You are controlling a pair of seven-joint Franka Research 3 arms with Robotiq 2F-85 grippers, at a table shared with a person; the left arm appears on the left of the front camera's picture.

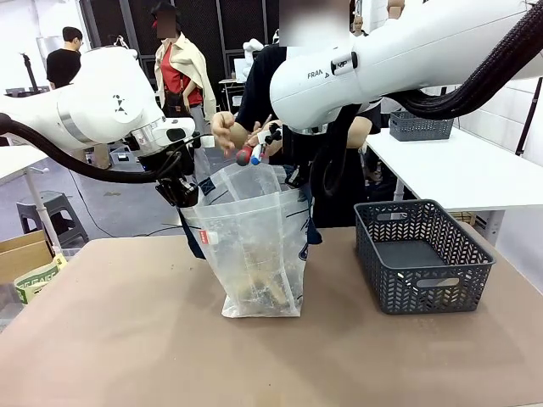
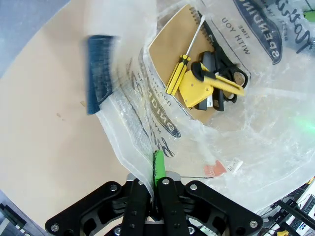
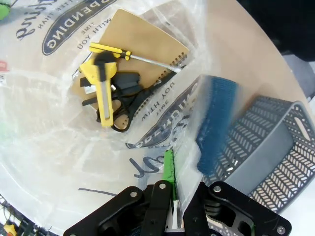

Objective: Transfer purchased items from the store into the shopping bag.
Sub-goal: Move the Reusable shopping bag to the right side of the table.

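Loading step: the shopping bag (image 1: pixel 254 246) stands centre-frame, with the left gripper (image 2: pixel 153 169) and right gripper (image 3: pixel 171 167) each clamped on its rim. Next, the person's hand (image 1: pixel 227 131), just above the bag's mouth, should drop its purchased items (image 1: pixel 257 150) inside.

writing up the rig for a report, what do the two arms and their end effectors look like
Both are glossy white with rounded joints: the left arm and the right arm, which bears dark lettering starting FRA. A black ribbed hose trails along each. The left end effector and right end effector are black, bolted linkages with bright green pads.
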